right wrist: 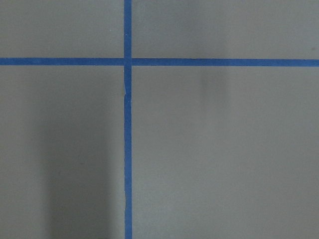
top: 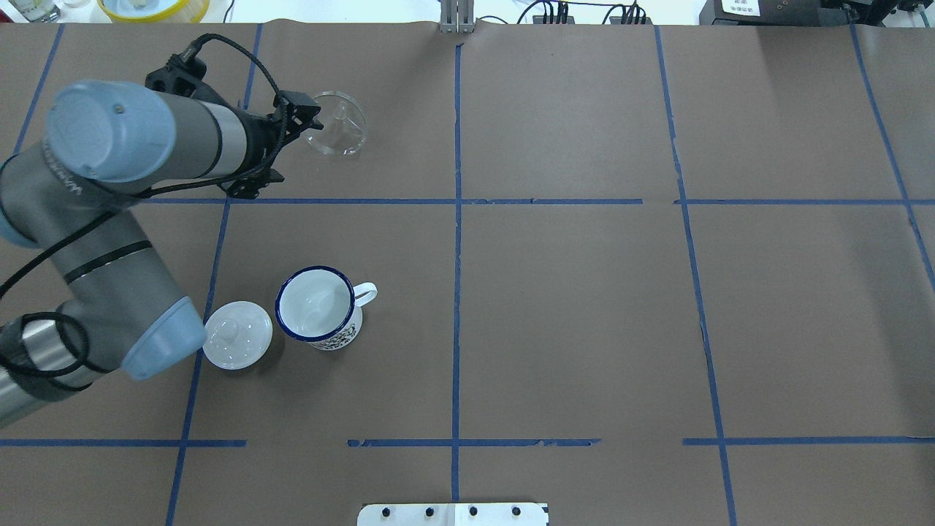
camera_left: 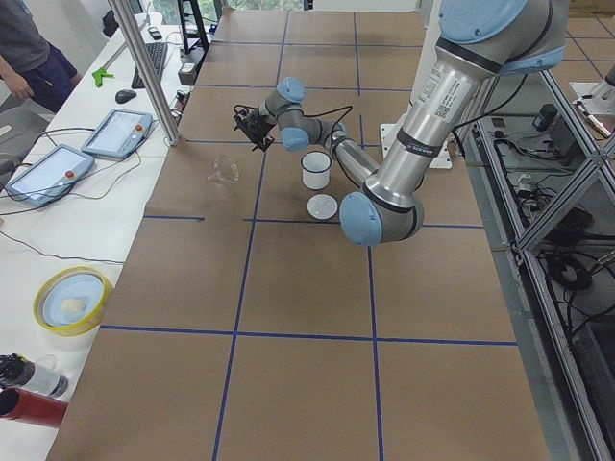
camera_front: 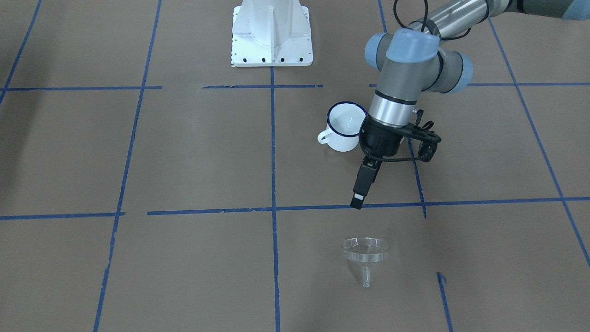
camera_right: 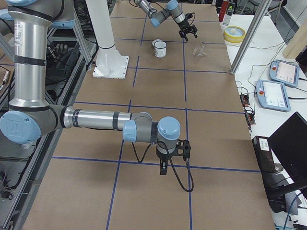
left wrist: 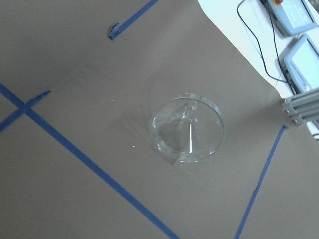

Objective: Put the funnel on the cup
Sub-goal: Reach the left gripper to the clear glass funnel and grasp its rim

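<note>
The clear funnel (camera_front: 365,251) lies on its side on the brown table, near the far edge in the overhead view (top: 336,123). It sits mid-frame in the left wrist view (left wrist: 188,128). The white mug (camera_front: 345,127) with a dark blue rim stands upright and empty (top: 318,307), handle to its right. My left gripper (camera_front: 358,201) hovers just short of the funnel (top: 307,117), apart from it, fingers open and empty. My right gripper (camera_right: 163,171) hangs over bare table far from both; I cannot tell whether it is open or shut.
A round white knobbed lid (top: 237,345) lies just left of the mug, under my left arm's elbow. The white base plate (camera_front: 272,37) is at the robot side. A yellow bowl (top: 153,7) and tablets (camera_left: 117,133) sit beyond the table's far edge.
</note>
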`<state>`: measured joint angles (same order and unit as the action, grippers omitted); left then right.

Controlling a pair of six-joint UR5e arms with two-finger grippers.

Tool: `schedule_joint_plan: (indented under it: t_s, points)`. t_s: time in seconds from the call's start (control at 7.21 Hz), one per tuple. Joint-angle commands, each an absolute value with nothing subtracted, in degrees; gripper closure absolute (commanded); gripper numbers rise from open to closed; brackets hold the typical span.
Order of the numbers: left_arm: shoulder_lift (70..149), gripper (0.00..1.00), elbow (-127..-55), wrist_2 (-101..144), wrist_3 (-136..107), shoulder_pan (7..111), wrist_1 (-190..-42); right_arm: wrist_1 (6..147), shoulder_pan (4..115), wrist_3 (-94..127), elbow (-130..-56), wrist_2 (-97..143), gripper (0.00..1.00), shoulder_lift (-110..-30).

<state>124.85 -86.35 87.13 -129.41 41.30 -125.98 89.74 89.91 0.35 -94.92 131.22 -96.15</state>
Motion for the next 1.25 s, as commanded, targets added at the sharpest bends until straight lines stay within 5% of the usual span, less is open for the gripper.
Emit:
schedule_joint_plan:
  t_s: [0.0, 0.42, 1.11]
  points:
    - [129.0, 0.0, -77.4, 82.9, -134.0, 41.2, -129.6, 89.7, 89.9, 0.4, -94.9, 131.2, 0.0, -96.2]
    - [131.0, 0.01, -70.4, 80.2, -138.2, 41.1, -130.5, 89.7, 89.9, 0.4, -94.9, 131.2, 0.0, -96.2]
    - [131.6, 0.54, -66.3, 80.0, -139.4, 41.3, -135.3, 89.7, 89.9, 0.4, -94.9, 131.2, 0.0, -96.2]
